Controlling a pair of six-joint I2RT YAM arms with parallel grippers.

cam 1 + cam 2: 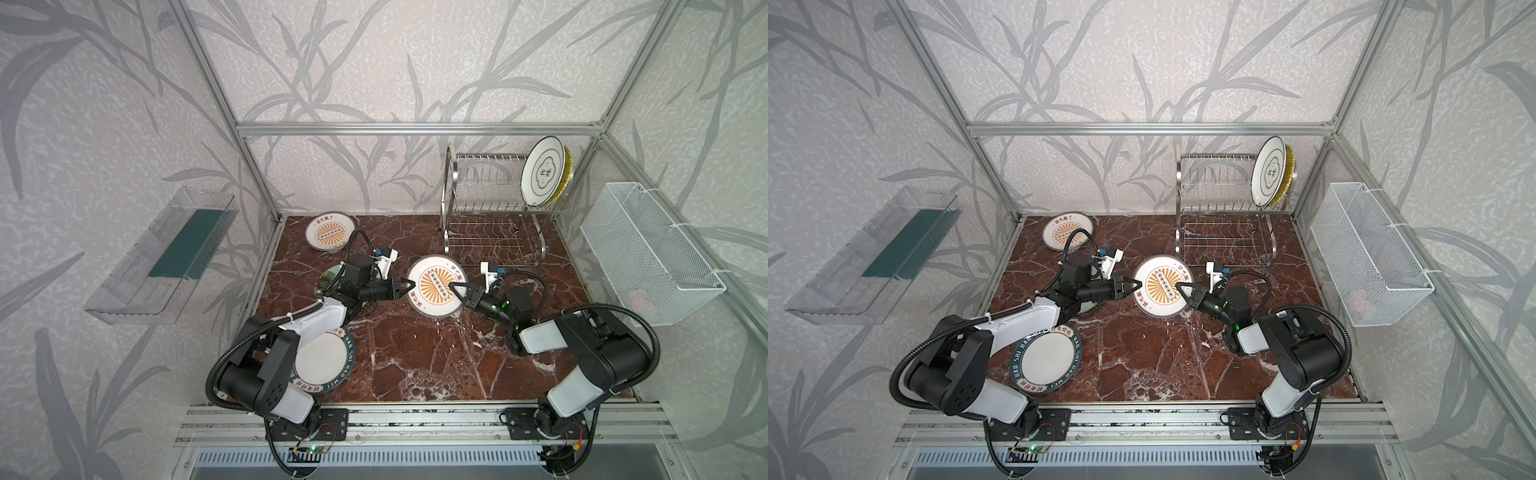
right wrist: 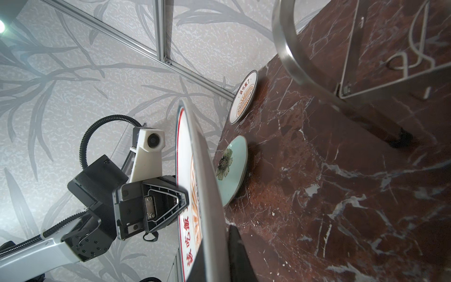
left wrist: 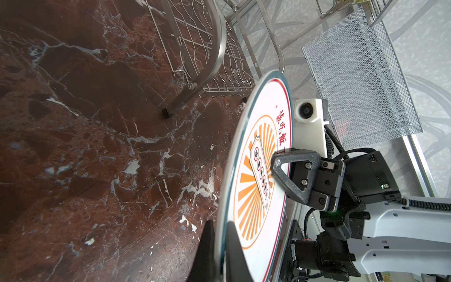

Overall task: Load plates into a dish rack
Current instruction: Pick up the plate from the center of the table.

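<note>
Two grippers hold one sunburst plate [image 1: 436, 284] up in the air, just in front of the dish rack [image 1: 490, 199].
The left gripper [image 1: 409, 286] is clamped on one edge and the right gripper [image 1: 455, 286] on the other edge, above the counter [image 1: 415, 353]. I think one should let go only when the other holds tight. The top row has many empty slots beside the cloud plate [image 1: 542, 172]. Lift high to miss the arched side frame [image 1: 451, 187].

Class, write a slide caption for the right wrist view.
Sunburst plate gripped edge-on by both arms' jaws; pale green plate lies on the table.
</note>
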